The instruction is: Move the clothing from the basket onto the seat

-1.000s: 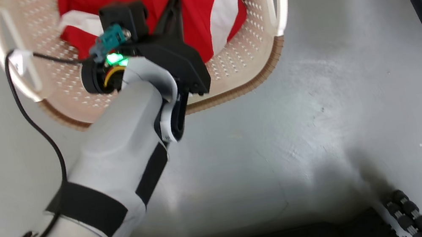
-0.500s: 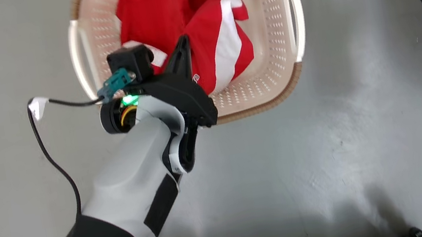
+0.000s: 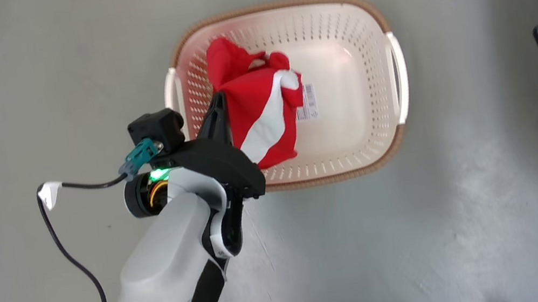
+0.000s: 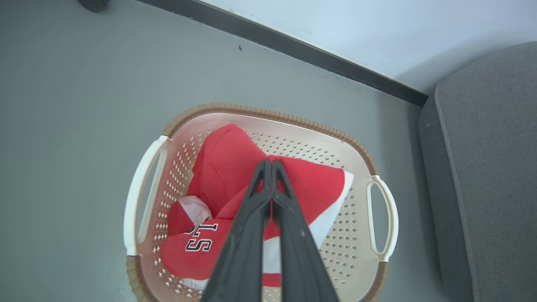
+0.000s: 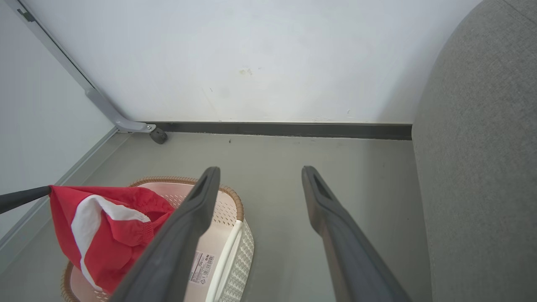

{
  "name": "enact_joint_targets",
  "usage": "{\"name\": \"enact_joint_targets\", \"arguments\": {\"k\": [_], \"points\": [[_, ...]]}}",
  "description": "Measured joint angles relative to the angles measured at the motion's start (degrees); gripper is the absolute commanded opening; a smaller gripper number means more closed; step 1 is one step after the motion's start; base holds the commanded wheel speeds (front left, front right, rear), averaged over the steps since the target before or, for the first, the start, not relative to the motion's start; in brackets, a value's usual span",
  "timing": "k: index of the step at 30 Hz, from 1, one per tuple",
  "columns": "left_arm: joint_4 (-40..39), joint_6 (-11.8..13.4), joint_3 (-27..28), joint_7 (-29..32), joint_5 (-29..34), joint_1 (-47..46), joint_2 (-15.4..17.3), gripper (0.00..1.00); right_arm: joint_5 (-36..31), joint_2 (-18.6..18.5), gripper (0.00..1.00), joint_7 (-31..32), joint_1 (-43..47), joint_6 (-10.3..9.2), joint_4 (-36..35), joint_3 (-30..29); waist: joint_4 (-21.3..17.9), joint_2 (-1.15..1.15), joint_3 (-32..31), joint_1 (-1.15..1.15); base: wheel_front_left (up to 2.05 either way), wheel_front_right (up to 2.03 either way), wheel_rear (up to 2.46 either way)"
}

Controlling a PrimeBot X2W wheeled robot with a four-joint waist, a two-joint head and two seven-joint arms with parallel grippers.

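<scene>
One red clothing (image 3: 262, 108) bundle hangs lifted over basket (image 3: 333, 14), its left half, pinched in L gripper (image 3: 219, 110), fingers together on cloth. L forearm (image 3: 173, 265) reaches up from lower left. R gripper (image 5: 260, 170): fingers wide apart, empty, near seat (image 5: 482, 147).

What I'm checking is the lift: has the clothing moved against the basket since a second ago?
Yes. The clothing has come up off the basket floor, pinched in the left gripper; the barcode sticker it covered now shows.
</scene>
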Motion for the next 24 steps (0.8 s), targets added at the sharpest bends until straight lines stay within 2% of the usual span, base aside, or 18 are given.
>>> {"name": "enact_joint_targets", "arguments": {"k": [11,24], "points": [[-1.83,0.00,8.79,0.00,9.39,7.24,-0.08,0.00,-1.31,4.92,1.00,0.01,4.16,0.00,3.98,-0.33,1.02,0.00,-9.41,-0.01,0.00,0.00,0.00],[-6.46,0.00,18.75,0.00,22.64,16.74,-0.03,0.00,-3.45,10.29,1.00,0.01,8.84,0.00,8.38,-0.36,0.33,-0.01,-20.35,-0.01,0.00,0.00,0.00]]}}
